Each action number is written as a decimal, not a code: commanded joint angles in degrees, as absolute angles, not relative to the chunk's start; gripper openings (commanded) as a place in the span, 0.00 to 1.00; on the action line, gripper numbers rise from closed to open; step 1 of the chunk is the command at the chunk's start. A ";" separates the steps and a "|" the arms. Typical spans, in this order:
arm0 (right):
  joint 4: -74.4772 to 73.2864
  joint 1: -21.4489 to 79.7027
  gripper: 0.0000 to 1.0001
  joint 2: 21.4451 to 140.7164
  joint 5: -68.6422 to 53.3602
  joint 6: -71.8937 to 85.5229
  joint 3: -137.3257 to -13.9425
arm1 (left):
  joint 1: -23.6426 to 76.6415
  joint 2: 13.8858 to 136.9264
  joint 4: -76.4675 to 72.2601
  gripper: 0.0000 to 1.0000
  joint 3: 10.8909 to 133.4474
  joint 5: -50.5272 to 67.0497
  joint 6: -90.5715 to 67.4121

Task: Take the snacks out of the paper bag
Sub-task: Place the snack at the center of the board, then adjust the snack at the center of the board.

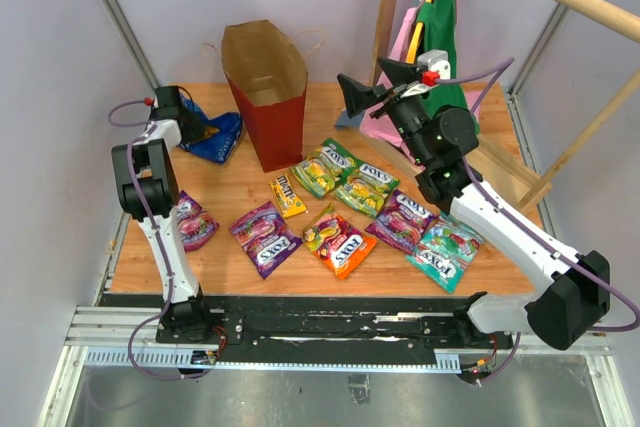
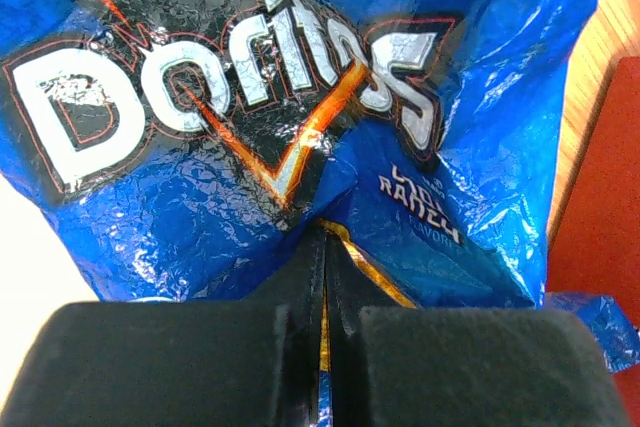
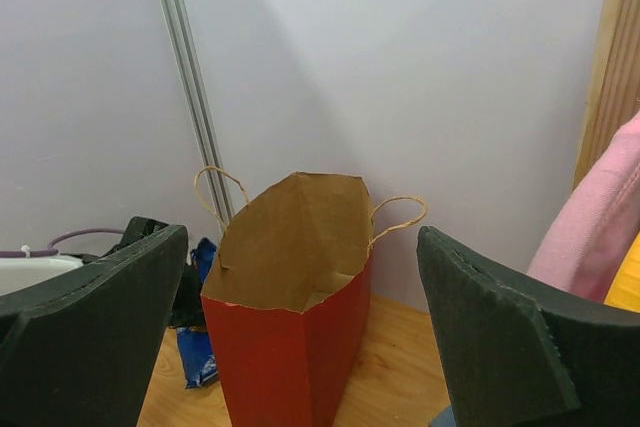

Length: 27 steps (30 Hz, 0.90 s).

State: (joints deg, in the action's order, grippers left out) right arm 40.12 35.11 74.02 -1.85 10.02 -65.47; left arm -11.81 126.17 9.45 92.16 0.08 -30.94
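Note:
The dark red paper bag [image 1: 268, 97] stands upright and open at the back of the table; the part of its brown inside that shows [image 3: 290, 237] holds no packet. My left gripper [image 2: 325, 237] is shut on a fold of a blue Doritos packet [image 2: 250, 97], which lies left of the bag [image 1: 220, 137]. My right gripper [image 1: 365, 87] hangs open in the air right of the bag, facing its mouth, with nothing between the fingers [image 3: 100, 327]. Several snacks lie in front of the bag, among them a purple packet [image 1: 265, 237], an orange one [image 1: 340, 245] and a teal one [image 1: 445, 250].
Pink and green garments [image 1: 435, 7] hang on a wooden rack at the back right, above a pale wooden frame [image 1: 500, 172]. Another purple packet [image 1: 192, 222] lies beside the left arm. Grey walls close in the back and sides.

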 commanded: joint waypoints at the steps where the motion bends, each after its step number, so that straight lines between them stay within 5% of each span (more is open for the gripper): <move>1: 40.91 34.23 0.98 73.29 -1.44 9.08 -65.76 | -12.83 127.65 11.84 0.00 93.64 -0.93 -32.50; 12: 40.13 34.26 0.98 74.47 -3.24 11.03 -67.03 | -13.18 113.49 4.57 0.00 86.66 -0.52 -30.96; 21: 39.84 34.22 0.98 73.58 -3.09 10.81 -66.65 | -13.55 136.17 17.89 0.00 113.58 7.81 -31.19; 27: 39.17 34.23 0.98 72.52 -2.13 9.47 -66.17 | -13.66 142.59 17.44 0.01 118.29 9.00 -33.57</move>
